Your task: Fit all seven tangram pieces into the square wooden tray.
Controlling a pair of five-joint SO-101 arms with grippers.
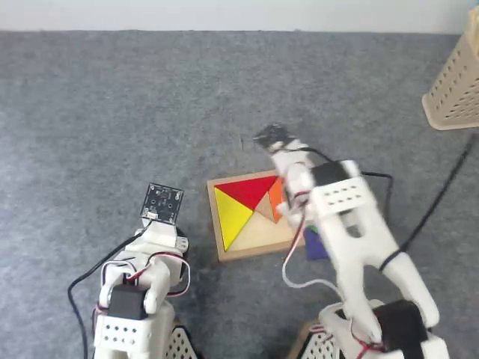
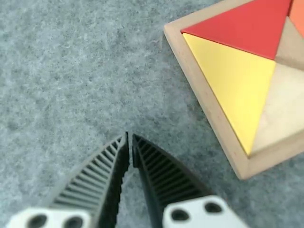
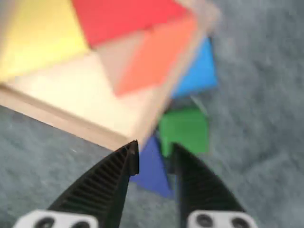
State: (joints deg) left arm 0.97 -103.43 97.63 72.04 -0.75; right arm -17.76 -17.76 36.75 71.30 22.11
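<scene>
The square wooden tray (image 1: 221, 253) lies mid-table and holds a red triangle (image 1: 247, 191), a yellow triangle (image 1: 230, 213) and an orange piece (image 1: 275, 198). My right arm (image 1: 344, 202) hangs over the tray's right side. In the right wrist view my right gripper (image 3: 154, 149) is open just outside the tray rim (image 3: 61, 118), with a dark blue triangle (image 3: 152, 173) below the gap. A green square (image 3: 185, 130) and a lighter blue piece (image 3: 197, 76) lie beside it on the carpet. My left gripper (image 2: 129, 138) is shut and holds nothing, over bare carpet left of the tray (image 2: 199, 85).
Grey carpet covers the table. A perforated beige basket (image 1: 456, 82) stands at the far right edge. A black cable (image 1: 438, 202) runs across the right side. The left arm (image 1: 142, 284) sits near the front left corner.
</scene>
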